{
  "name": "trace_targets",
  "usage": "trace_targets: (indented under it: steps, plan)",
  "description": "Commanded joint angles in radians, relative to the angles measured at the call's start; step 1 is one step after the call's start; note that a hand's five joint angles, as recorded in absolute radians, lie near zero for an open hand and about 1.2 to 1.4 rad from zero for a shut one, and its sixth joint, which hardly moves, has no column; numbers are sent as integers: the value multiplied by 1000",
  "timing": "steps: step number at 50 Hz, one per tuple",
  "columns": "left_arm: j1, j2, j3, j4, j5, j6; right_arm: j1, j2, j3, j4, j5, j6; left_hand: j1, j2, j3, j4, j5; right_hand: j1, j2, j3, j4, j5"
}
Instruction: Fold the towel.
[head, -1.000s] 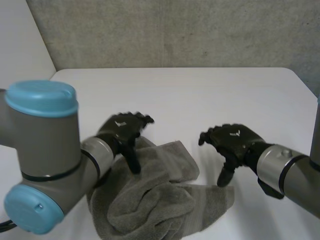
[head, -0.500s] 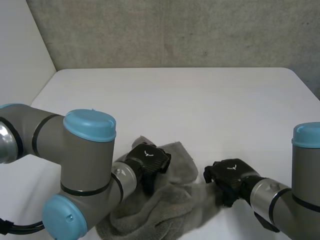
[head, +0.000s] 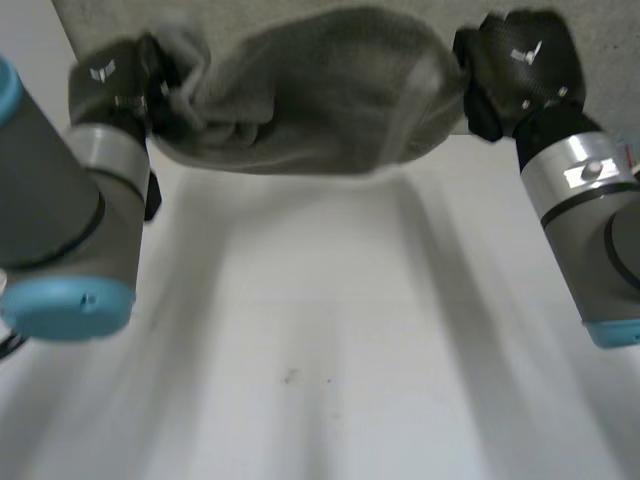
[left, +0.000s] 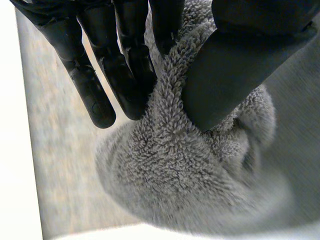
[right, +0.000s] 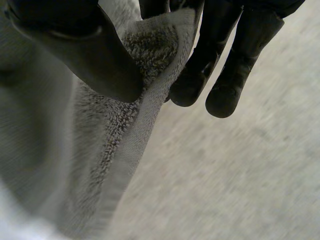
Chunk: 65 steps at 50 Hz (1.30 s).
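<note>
The grey towel (head: 320, 90) hangs stretched in the air between both hands, high above the white table (head: 330, 330). My left hand (head: 115, 75) pinches a bunched end of the towel (left: 200, 160) between its thumb and fingers (left: 127, 65). At the other end, my right hand (head: 515, 65) holds the hemmed edge of the towel (right: 135, 115), pressed between its thumb and fingers (right: 200, 65). The cloth sags a little in the middle.
A grey concrete wall (head: 610, 40) stands behind the table. Both forearms rise steeply at the sides of the head view, the left arm (head: 60, 230) and the right arm (head: 590, 220).
Both hands closed on the towel where it lay crumpled on the table and lifted it up high. It is now spread between them in the air.
</note>
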Motion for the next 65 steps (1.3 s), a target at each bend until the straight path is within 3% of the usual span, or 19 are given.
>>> trace_targets:
  steps: [1,13,18,19,20,22,27,31,41,51,56,65]
  plan:
    - [-15,7,-265,6,63,-13,3,97,40,186,-19,-2,228,180,180,180,212,56,64,68,57,65]
    - [-67,-137,-468,52,80,-10,-12,277,138,241,-43,-59,211,163,163,163,195,56,64,68,57,65]
    - [-92,-119,-537,19,80,-4,-56,256,184,270,-42,-105,-201,-250,-249,-250,-217,56,64,68,57,65]
    - [-92,-119,-537,18,80,-4,-57,256,184,271,-42,-105,-203,-251,-251,-251,-219,56,64,68,57,65]
    - [-100,-101,-546,2,80,-4,-75,234,198,280,-45,-107,-406,-455,-454,-455,-422,56,64,68,57,65]
    - [-106,-70,-554,-18,80,-3,-90,202,215,283,-49,-107,-539,-587,-587,-588,-555,56,64,68,57,65]
    - [-124,28,-560,-68,80,-1,-127,134,287,271,-59,-107,-634,-683,-682,-683,-650,56,64,68,57,65]
    - [-150,105,-540,-74,80,2,-171,122,359,226,-117,-103,-872,-920,-919,-920,-887,56,64,68,57,65]
    - [-159,107,-418,-68,130,83,-192,121,410,171,-163,-105,-875,-923,-923,-924,-891,56,64,68,57,65]
    - [-150,-111,-220,-83,337,339,-191,122,413,169,-161,-107,-811,-859,-859,-859,-827,56,64,68,57,65]
    - [-149,-197,-155,-115,351,428,-192,124,419,168,-163,-108,-720,-768,-768,-768,-736,56,64,68,57,65]
    - [-153,-309,-95,-160,320,458,-187,128,420,168,-157,-110,-649,-697,-697,-698,-665,56,64,68,57,65]
